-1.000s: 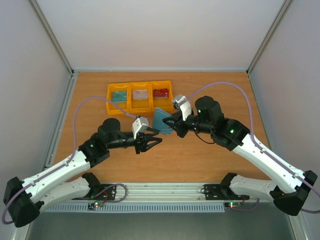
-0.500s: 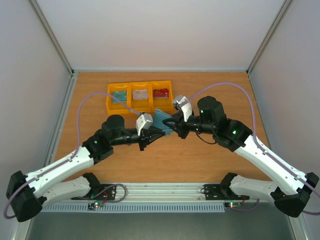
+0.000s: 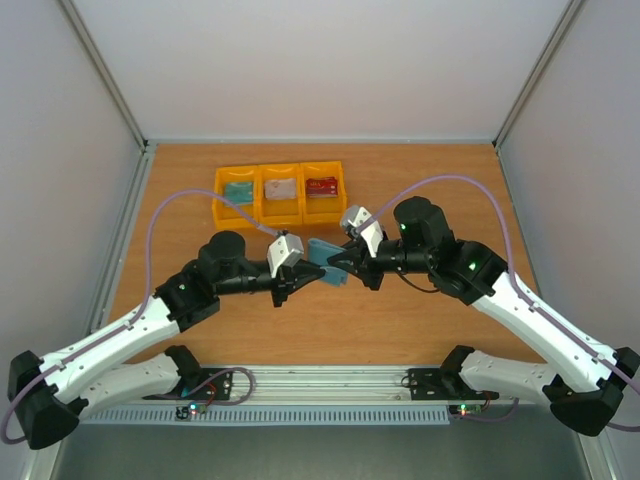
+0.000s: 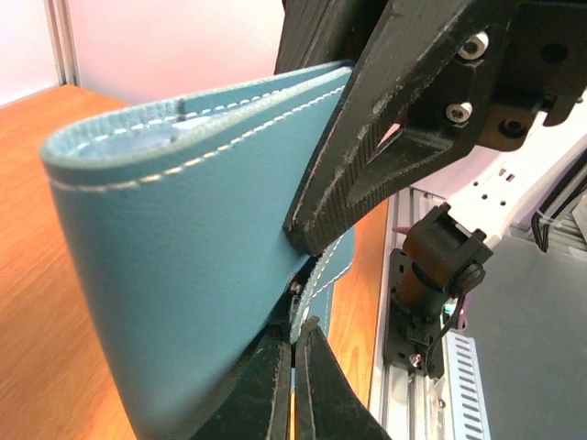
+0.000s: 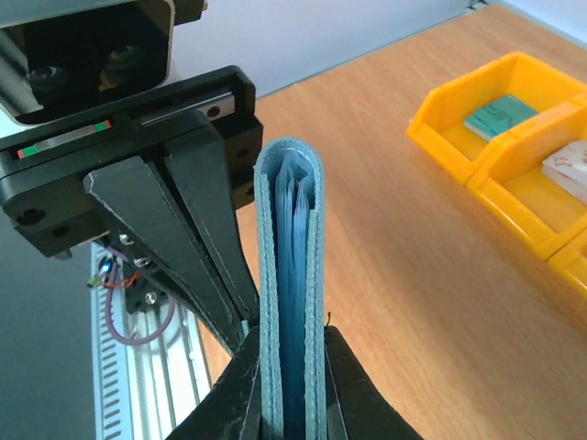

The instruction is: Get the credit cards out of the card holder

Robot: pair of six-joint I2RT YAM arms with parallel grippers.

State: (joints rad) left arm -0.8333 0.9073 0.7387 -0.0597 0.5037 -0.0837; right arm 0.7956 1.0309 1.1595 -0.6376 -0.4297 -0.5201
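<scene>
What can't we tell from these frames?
- Inside the card holder: the right wrist view shows only pale-blue layers edge-on; whether any card is in it is unclear.
- What the left gripper pinches: in the left wrist view its shut fingers hide whether it is flap or card.
- Top view: the right gripper and left gripper cover part of the holder.
- The whitish card: cut off by the right wrist view's edge.

Mid-table, my left gripper (image 3: 298, 277) and right gripper (image 3: 340, 262) meet nose to nose, both clamped on the card holder (image 3: 324, 262). No passage between them. Yellow bins (image 3: 262, 195) wall off the stretch just behind. Open table (image 3: 420, 185) right of the bins and along both flanks, up to the side walls (image 3: 60, 150).
</scene>
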